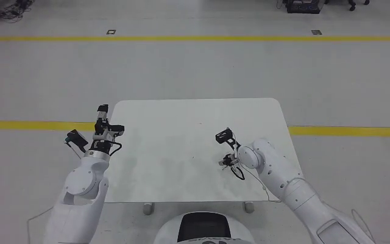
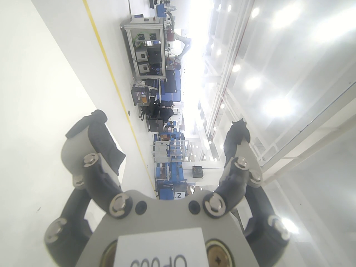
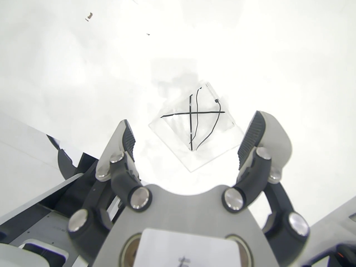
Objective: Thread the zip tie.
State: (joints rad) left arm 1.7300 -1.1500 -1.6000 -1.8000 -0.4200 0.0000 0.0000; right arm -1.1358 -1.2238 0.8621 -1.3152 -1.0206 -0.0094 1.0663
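Pre-grasp: right gripper (image 3: 192,119) wide above thin black plastic zip ties (image 3: 194,115) in clear square tray (image 3: 219,151); left gripper (image 2: 167,119) wide, at left. Next: pinch one tie.

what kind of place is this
Probably a large robotics lab or factory hall: yellow lines on the floor, racks of equipment behind, and rows of high ceiling lights.

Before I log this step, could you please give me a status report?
Left claw open, empty. Right claw open above clear tray. Zip ties loose inside. Nothing blocking.
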